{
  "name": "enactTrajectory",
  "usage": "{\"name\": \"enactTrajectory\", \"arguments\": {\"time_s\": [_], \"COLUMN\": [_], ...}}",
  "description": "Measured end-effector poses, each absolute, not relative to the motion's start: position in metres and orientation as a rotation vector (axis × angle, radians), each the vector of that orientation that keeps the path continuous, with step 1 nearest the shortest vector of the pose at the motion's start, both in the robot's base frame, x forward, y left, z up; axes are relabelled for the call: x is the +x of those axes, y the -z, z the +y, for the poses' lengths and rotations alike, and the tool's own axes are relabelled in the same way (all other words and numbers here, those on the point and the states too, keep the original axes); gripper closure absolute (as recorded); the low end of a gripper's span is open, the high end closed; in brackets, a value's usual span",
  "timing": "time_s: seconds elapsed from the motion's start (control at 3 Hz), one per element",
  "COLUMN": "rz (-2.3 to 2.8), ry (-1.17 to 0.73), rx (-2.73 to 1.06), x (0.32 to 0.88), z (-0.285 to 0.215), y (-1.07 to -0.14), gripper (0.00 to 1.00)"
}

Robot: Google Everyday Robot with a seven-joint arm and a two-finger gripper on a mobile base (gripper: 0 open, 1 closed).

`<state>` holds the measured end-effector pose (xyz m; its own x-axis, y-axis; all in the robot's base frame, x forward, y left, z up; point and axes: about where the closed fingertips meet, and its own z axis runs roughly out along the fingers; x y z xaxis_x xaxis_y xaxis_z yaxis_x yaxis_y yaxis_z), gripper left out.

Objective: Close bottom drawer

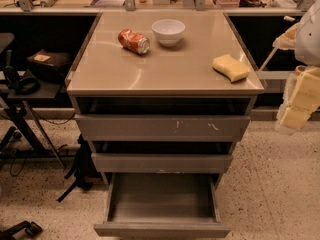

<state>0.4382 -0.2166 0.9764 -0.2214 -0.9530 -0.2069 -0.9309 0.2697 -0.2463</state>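
Bottom drawer (161, 204) pulled out at the foot of the cabinet (160, 64), my gripper (299, 100) at the right edge, well apart from it (spread wide open).

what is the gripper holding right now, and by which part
Nothing that shows: the gripper hangs at the right edge, clear of the cabinet; the bottom drawer stands open, untouched.

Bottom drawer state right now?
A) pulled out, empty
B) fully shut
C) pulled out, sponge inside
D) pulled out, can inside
A: the bottom drawer is pulled far out and shows only its bare grey floor. The can and sponge lie on the cabinet top. The hand hangs at the right edge of the view, apart from the drawer.
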Motion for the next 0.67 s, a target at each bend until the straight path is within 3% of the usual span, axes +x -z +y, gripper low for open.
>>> {"name": "enactTrajectory", "arguments": {"time_s": [0.67], "rz": [2.195], "ry": [0.035], "rx": [-1.720], "x": [0.421], "z": [-0.212], "y": [-0.957], "gripper": [0.00]}}
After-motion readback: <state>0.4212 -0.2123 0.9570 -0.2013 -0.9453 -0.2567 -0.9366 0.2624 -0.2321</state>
